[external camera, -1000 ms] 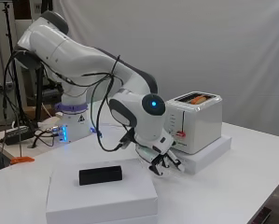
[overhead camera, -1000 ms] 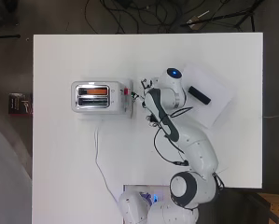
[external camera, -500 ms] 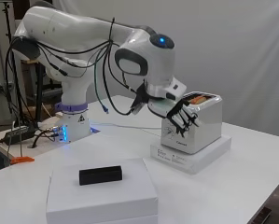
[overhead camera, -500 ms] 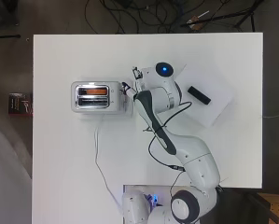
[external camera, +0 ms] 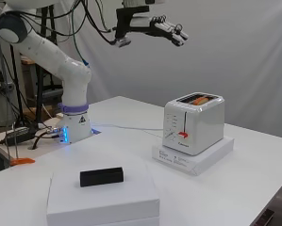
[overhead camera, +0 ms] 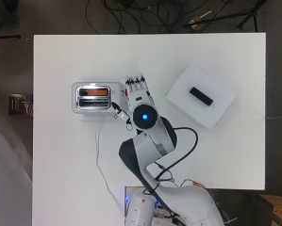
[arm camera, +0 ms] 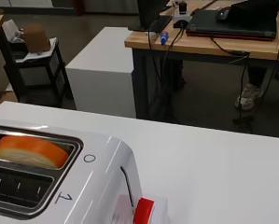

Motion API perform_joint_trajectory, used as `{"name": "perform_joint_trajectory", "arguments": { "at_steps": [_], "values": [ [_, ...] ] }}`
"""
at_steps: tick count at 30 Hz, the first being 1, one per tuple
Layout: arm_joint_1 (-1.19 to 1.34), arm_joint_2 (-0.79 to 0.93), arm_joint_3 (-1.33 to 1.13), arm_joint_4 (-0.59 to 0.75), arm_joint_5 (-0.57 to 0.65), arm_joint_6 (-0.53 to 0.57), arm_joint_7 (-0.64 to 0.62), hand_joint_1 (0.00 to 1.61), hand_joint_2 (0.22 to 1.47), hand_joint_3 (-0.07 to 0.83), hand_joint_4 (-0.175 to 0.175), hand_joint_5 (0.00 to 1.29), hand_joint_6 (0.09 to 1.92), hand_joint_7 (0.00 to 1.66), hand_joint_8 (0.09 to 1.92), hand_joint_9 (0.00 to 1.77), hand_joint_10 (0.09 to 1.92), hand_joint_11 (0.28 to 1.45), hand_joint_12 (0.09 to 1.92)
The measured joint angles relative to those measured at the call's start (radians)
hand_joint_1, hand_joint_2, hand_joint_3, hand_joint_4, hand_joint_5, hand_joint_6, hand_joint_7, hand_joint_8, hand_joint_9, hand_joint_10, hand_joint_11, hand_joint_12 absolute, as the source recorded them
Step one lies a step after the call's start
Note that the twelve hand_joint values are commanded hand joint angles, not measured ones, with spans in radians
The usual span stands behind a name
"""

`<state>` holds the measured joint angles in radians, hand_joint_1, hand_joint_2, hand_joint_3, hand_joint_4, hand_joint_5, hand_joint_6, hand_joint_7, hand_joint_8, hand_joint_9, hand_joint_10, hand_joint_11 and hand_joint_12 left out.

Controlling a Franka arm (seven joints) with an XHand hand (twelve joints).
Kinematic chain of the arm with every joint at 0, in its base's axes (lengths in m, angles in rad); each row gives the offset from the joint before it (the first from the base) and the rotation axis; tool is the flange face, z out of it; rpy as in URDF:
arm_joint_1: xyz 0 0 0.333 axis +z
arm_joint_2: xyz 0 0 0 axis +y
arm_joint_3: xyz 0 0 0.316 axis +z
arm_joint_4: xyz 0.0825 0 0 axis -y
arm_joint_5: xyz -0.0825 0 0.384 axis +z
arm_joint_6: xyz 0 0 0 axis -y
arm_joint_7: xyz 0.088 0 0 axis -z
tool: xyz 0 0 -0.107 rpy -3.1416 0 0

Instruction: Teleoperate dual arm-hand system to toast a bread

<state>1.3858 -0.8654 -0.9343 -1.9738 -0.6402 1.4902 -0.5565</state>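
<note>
The hand (external camera: 154, 26) hangs high above the worktop (overhead camera: 60, 160), well clear of the toaster (external camera: 194, 123), with its fingers (external camera: 174, 32) stretched out nearly level and only slightly relaxed; it is wide and carries nothing. In the overhead view the hand (overhead camera: 138, 92) lies just to the right of the toaster (overhead camera: 92, 97), fingers pointing up the view, away from the arm's base.

The toaster is white with two slots on top and stands on a flat white box (external camera: 193, 157) near the middle of the worktop. A slice of bread (external camera: 200, 100) sits in one slot, its orange-brown crust poking a little above the opening; the other slot looks empty. From overhead the bread (overhead camera: 93, 92) fills the upper of the two slots. The wrist view looks down on the toaster's top at a slant: the bread (arm camera: 29, 151) shows in the farther slot, and the red lever (arm camera: 143, 210) sits at the end face, low in its track. In the side view the same lever (external camera: 183, 135) is about halfway down the front.

A white cord (overhead camera: 98, 157) runs from the toaster toward the arm's base. Well apart from the toaster, a second white box (external camera: 103, 197) lies on the worktop with a small black block (external camera: 102, 176) resting on top
</note>
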Motion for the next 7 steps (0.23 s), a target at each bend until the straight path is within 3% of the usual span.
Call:
{"name": "perform_joint_trajectory", "arguments": {
  "at_steps": [7],
  "values": [
    [0.004,0.069,-0.058,-0.006,0.026,0.005,-0.011,0.09,1.00,-0.014,-0.050,0.32,0.09,0.37,0.09,0.44,0.09,0.34,0.09]
  ]
}}
